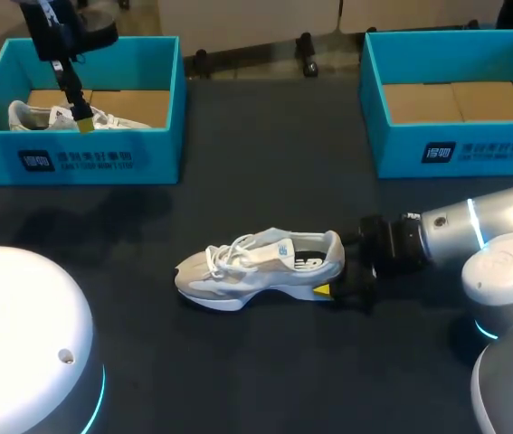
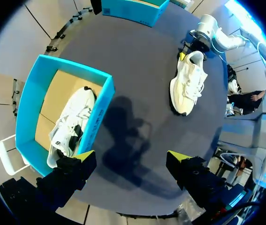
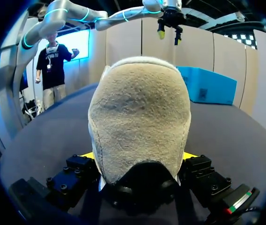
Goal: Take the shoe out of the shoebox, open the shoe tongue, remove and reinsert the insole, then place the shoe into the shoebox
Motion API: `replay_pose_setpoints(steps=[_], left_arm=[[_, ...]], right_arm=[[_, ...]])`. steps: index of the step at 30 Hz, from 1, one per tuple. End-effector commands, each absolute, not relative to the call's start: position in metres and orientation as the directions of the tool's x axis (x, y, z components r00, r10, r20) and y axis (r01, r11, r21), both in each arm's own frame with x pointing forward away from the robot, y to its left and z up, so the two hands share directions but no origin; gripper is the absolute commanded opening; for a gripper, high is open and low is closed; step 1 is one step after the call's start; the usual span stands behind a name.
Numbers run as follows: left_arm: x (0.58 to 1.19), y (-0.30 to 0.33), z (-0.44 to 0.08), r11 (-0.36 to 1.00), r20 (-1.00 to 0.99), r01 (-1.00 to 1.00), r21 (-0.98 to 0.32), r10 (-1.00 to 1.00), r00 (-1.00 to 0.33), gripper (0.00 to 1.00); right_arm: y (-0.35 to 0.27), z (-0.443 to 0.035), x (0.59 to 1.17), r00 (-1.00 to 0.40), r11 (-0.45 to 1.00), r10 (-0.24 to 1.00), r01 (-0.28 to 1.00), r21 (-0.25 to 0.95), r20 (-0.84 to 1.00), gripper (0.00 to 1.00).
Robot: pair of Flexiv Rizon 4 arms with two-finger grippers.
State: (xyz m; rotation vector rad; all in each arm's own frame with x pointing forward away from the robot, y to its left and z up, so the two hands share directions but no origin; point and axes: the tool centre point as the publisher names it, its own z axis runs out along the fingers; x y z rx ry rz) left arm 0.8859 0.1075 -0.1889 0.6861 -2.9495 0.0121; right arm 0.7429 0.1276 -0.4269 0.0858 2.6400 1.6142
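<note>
Sensibly, the right gripper (image 3: 139, 157), clamped on the heel of the shoe (image 1: 261, 268) standing near the middle of the table (image 1: 265, 190), should pin it while the open left gripper (image 2: 130, 161), above the box (image 1: 102, 158) at the far left corner, comes for the tongue (image 1: 274, 251); the shoe's length parallels the near edge, toe toward the left edge.

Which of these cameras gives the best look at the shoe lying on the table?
The head view: the shoe shows whole, side-on, with laces and sole. In the left wrist view the shoe is small and far off; the right wrist view shows only its heel, between the fingers.
</note>
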Motion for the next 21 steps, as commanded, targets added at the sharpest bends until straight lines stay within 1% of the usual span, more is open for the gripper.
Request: replay_pose_setpoints(steps=[1, 3, 4, 6, 7, 9, 13, 19, 21], left_arm=[[0.885, 0.096, -0.19, 0.734, 0.095, -0.678, 0.036, -0.678, -0.729, 1.0], [0.881, 0.089, -0.196, 0.685, 0.004, -0.727, -0.031, -0.728, -0.686, 1.0], [0.881, 0.083, -0.199, 0.632, 0.006, -0.775, -0.004, -0.775, -0.632, 1.0], [0.882, 0.072, -0.207, 0.565, -0.016, -0.825, -0.021, -0.825, -0.565, 1.0], [0.884, 0.067, -0.209, 0.497, -0.013, -0.867, 0.012, -0.867, -0.498, 1.0], [0.88, 0.062, -0.211, 0.451, -0.005, -0.892, 0.01, -0.892, -0.451, 1.0], [0.874, 0.055, -0.21, 0.307, 0.025, -0.95, 0.051, -0.952, -0.306, 1.0], [0.854, 0.044, -0.209, 0.187, 0.041, -0.979, 0.081, -0.982, -0.184, 1.0], [0.845, 0.04, -0.208, 0.135, 0.056, -0.988, 0.072, -0.99, -0.131, 1.0]], right_arm=[[0.132, -0.433, 0.742, -0.997, 0.457, 0.074, 0.024, 0.889, -0.011, 0.0], [0.132, -0.433, 0.742, -0.997, 0.457, 0.074, 0.024, 0.889, -0.011, 0.0], [0.132, -0.433, 0.742, -0.997, 0.457, 0.074, 0.024, 0.889, -0.011, 0.0], [0.132, -0.433, 0.742, -0.997, 0.457, 0.074, 0.024, 0.889, -0.011, 0.0], [0.132, -0.433, 0.742, -0.997, 0.457, 0.074, 0.024, 0.889, -0.011, 0.0], [0.132, -0.433, 0.742, -0.997, 0.457, 0.074, 0.024, 0.889, -0.011, 0.0], [0.132, -0.433, 0.742, -0.997, 0.457, 0.074, 0.024, 0.889, -0.011, 0.0], [0.132, -0.433, 0.742, -0.997, 0.457, 0.074, 0.024, 0.889, -0.011, 0.0], [0.132, -0.433, 0.742, -0.997, 0.457, 0.074, 0.024, 0.889, -0.011, 0.0]])
